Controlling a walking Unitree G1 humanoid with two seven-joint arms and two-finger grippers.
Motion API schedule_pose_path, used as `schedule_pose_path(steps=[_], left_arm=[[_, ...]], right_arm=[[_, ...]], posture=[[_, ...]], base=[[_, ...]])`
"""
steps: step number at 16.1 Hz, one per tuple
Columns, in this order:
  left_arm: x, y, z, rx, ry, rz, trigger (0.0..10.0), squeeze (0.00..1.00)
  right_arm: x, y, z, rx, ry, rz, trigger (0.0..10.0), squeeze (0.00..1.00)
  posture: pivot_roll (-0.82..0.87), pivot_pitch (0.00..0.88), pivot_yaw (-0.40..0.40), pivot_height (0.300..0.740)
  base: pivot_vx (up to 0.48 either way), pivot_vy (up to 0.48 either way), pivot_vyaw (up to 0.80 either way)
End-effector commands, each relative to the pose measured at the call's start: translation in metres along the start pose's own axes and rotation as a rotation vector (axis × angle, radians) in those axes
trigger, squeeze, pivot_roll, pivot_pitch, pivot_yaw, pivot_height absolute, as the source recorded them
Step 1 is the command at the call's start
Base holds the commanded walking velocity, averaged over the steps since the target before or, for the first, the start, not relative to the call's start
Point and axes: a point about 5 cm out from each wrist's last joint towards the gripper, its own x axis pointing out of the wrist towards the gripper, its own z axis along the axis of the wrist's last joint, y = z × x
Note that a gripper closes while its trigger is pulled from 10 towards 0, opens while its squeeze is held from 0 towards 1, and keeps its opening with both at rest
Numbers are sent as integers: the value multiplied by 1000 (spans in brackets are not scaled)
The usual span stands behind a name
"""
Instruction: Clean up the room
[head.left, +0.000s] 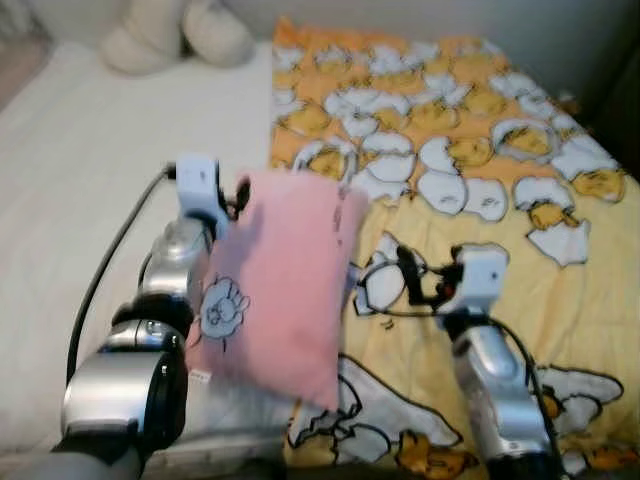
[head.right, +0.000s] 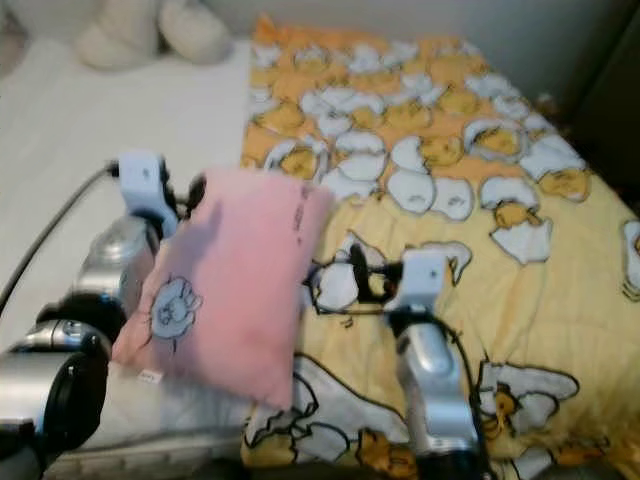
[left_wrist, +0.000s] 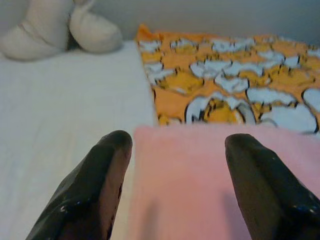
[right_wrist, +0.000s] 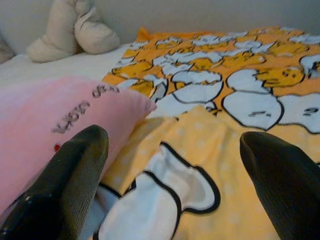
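A pink pillow (head.left: 280, 290) with a small rabbit print lies tilted over the line where the white sheet (head.left: 90, 170) meets the yellow egg-print blanket (head.left: 470, 130). My left gripper (head.left: 238, 197) is open near the pillow's far top edge. In the left wrist view the pillow (left_wrist: 200, 180) lies between the two black fingers (left_wrist: 100, 170). My right gripper (head.left: 408, 272) stands open just right of the pillow, low over the blanket. The right wrist view has its fingers (right_wrist: 75, 165) wide apart with only blanket (right_wrist: 200, 150) between them and the pillow (right_wrist: 45, 120) beside one finger.
A cream plush toy (head.left: 170, 35) lies at the head of the bed against the wall. The blanket covers the bed's right half, with a fold near my right gripper. A dark piece of furniture (head.left: 620, 90) stands past the bed's right edge.
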Motion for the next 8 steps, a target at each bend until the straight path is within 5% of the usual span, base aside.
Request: schedule_pose_path(steps=[1,5,8], left_arm=[[3,6,9,17,18,-29,10000,0],[-2,38,9,-21,153,-23,10000,0],[-7,46,0,-64,213,-23,10000,0]], right_arm=[[3,0,-2,62,30,23,10000,0],[22,0,-5,181,76,62,10000,0],[33,0,-2,228,78,82,10000,0]], posture=[[-70,0,1,740],[-48,0,-10,740],[-37,0,-18,740]], base=[[0,0,0],[0,0,0],[0,0,0]])
